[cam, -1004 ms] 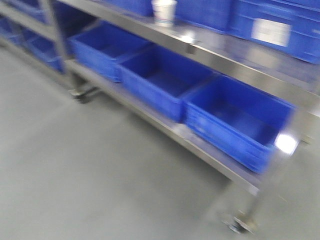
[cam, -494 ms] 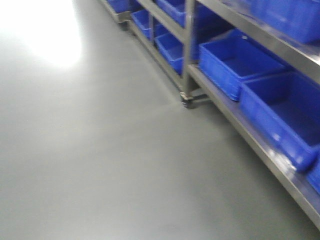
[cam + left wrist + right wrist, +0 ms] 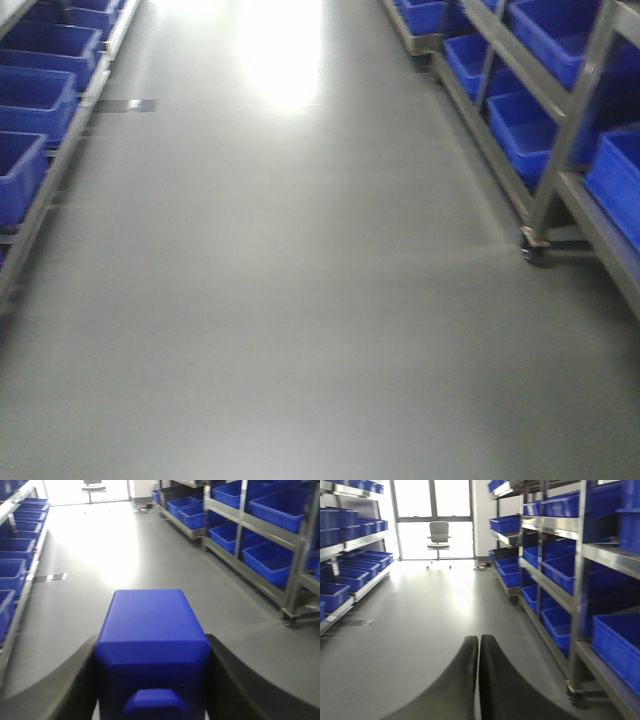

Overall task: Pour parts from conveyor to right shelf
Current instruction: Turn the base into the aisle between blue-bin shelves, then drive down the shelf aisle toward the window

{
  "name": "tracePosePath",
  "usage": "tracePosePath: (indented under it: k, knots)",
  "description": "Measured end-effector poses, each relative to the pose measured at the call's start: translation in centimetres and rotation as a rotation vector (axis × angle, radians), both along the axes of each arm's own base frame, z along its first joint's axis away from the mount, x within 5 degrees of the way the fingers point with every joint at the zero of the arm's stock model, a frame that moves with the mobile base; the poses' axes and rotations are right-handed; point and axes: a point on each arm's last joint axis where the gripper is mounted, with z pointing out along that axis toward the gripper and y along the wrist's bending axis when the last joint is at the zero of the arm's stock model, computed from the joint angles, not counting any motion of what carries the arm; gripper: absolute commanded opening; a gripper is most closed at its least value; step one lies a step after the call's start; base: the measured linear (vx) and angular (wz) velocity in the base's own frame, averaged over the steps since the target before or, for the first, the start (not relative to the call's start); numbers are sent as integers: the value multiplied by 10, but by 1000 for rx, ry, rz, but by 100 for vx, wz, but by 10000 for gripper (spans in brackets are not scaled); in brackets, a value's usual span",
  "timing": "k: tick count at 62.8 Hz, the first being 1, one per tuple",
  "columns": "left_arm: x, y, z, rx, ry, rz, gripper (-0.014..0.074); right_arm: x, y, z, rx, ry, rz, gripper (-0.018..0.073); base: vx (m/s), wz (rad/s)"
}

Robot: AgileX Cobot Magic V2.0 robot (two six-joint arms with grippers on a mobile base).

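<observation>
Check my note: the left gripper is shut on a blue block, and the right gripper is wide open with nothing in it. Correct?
Not quite. The right gripper is shut, not open: the right wrist view shows its jaws pressed together with nothing between them. The rest holds: the left gripper is shut on the block.

The part [image 3: 152, 652], a glossy blue block with bevelled edges and a short stub on the face nearest the lens, fills the left wrist view's lower centre, clamped in the left gripper [image 3: 152, 642]. The shelf [image 3: 572, 120], steel-framed and holding deep blue tubs [image 3: 520, 125], runs along the right edge.
</observation>
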Motion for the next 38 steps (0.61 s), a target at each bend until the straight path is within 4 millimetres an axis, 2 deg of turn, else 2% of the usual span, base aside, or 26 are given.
tracePosePath:
  k: [18, 38]
  knots:
    - [0, 0, 0, 0, 0, 0, -6, 0, 0, 0, 0, 0, 0, -10, 17, 38]
    - [0, 0, 0, 0, 0, 0, -6, 0, 0, 0, 0, 0, 0, -10, 26, 0]
